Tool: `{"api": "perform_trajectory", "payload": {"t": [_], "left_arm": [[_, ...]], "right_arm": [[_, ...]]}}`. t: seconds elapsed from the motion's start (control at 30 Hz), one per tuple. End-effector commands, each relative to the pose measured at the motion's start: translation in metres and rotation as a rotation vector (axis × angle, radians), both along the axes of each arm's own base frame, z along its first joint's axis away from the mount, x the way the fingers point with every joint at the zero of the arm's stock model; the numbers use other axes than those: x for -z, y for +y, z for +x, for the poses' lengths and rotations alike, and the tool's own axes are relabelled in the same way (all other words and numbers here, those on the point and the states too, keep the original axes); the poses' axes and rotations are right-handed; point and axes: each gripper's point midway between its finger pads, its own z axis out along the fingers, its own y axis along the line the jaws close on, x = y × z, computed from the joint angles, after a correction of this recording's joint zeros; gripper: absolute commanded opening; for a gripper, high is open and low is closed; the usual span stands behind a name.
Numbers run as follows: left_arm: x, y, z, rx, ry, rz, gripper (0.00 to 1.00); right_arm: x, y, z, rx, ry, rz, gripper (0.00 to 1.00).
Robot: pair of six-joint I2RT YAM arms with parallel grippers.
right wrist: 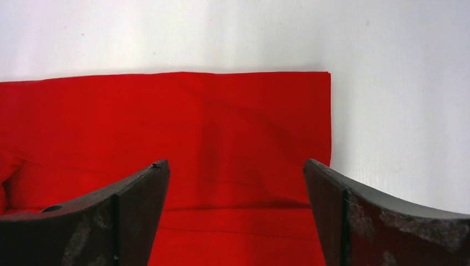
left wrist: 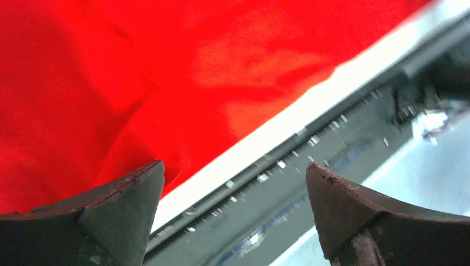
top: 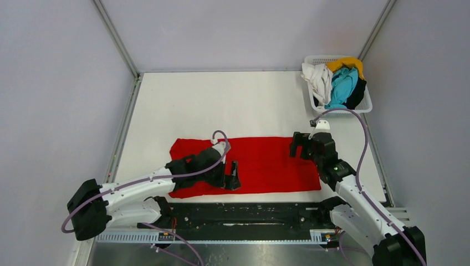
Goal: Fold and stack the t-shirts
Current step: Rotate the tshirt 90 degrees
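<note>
As one red t-shirt [top: 266, 160] lies, left claw [left wrist: 234, 168], right claw [right wrist: 235, 162] agape, four others [top: 339, 83]

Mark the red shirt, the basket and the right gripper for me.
red shirt [top: 266, 158]: top view, flat middle of the cloth.
basket [top: 318, 57]: top view, far rim.
right gripper [right wrist: 235, 166]: right wrist view, midway between its fingertips.
</note>
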Motion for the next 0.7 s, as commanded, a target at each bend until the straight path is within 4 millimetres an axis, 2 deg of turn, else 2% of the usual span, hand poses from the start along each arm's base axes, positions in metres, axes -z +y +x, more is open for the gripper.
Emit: {"api": "perform_trajectory", "payload": {"t": [0.0,0.07,0.13,0.23,0.33,0.4,0.5,0.63,0.67], "left_arm": [[-0.030,-0.024,-0.041,0.218,-0.030,-0.114,0.99],[-0.029,-0.024,-0.056,0.269,-0.021,-0.104,0.99],[-0.027,-0.021,-0.061,0.282,-0.026,-0.075,0.99],[-0.032,-0.017,-0.058,0.265,-0.065,-0.041,0.99],[-0.047,-0.017,-0.051,0.247,-0.125,-0.063,0.99],[-0.059,-0.013,-0.039,0.196,-0.187,-0.076,0.99],[-0.077,0.003,-0.015,0.046,-0.292,-0.078,0.99],[-0.093,0.035,0.022,-0.230,-0.364,-0.070,0.99],[-0.096,0.049,0.039,-0.341,-0.359,-0.088,0.99]], "right_arm": [[-0.009,0.008,0.005,-0.020,-0.019,0.024,0.98],[-0.010,0.011,0.004,-0.036,-0.013,0.033,0.98],[-0.009,0.013,0.004,-0.042,-0.009,0.043,0.98],[-0.010,0.015,0.003,-0.050,-0.012,0.058,0.98],[-0.011,0.016,0.002,-0.048,-0.018,0.067,0.98],[-0.011,0.015,0.001,-0.043,-0.020,0.072,0.98],[-0.011,0.016,-0.001,-0.029,-0.006,0.097,0.98],[-0.009,0.024,-0.002,-0.027,0.034,0.144,0.98],[-0.006,0.029,-0.002,-0.041,0.059,0.165,0.98]]}}
